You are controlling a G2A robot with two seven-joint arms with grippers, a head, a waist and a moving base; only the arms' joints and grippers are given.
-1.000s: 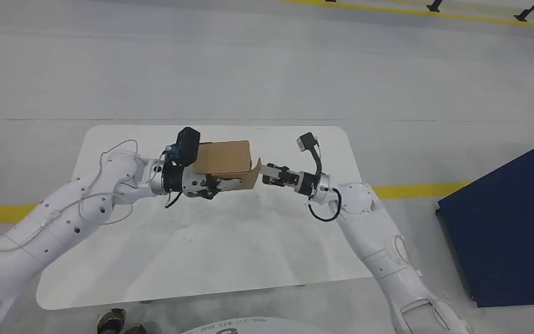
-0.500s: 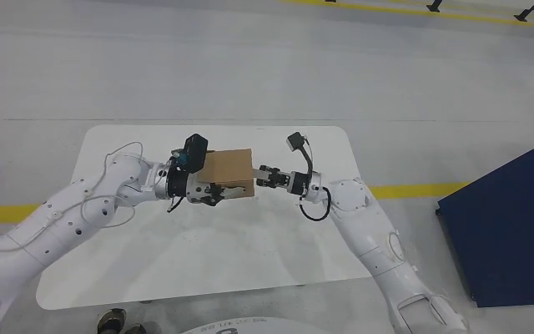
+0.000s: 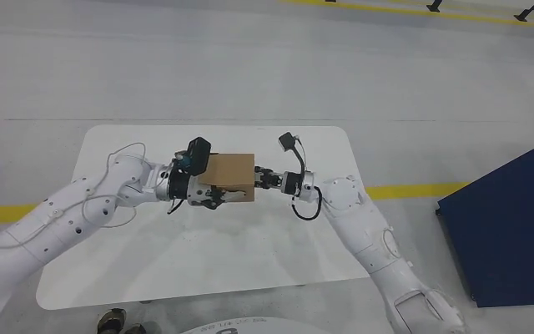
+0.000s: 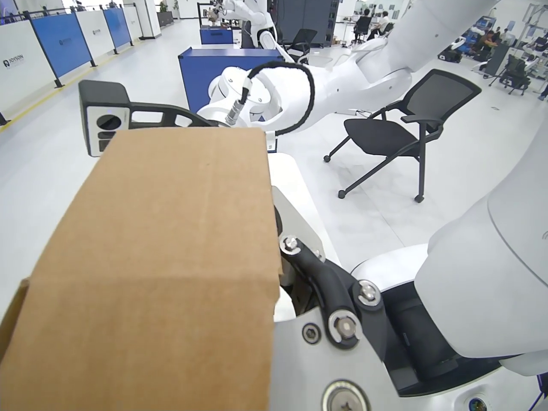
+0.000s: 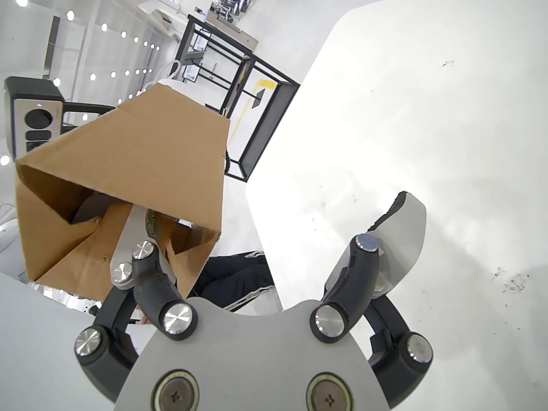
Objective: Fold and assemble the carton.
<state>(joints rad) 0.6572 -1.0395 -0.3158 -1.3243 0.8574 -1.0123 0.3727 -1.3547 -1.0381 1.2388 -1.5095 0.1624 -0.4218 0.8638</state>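
Brown carton (image 3: pixel 229 171) up over the white table (image 3: pixel 250 250), above the half by the table's far edge. Lying on its side, long way running across the table. Plain closed sides on top and toward the near edge. One end open, with small flaps partly folded in. Hard to tell whether the bottom touches the table top or hangs just over it.

Left gripper (image 3: pixel 207 194) over the table as well, a little closer to the table's near edge than the carton. Pinching the carton's side wall. One finger (image 4: pixel 299 224) flat against the outside of the cardboard, the other one hidden behind it.

Right gripper (image 3: pixel 260 178) over the table's middle, at the open end. Spread wide apart, holding nothing. One finger (image 5: pixel 135 233) poked inside the open end, right by a folded flap. The other finger (image 5: pixel 398 228) out in the air, over bare table top, well away from the cardboard.

Down on the floor, off the table: a big blue box (image 3: pixel 501 225) past the table's edge on the right arm's side. A yellow line (image 3: pixel 417 190) on the floor between that box and the table. A black chair (image 4: pixel 398 138) on the floor too, out past the table.
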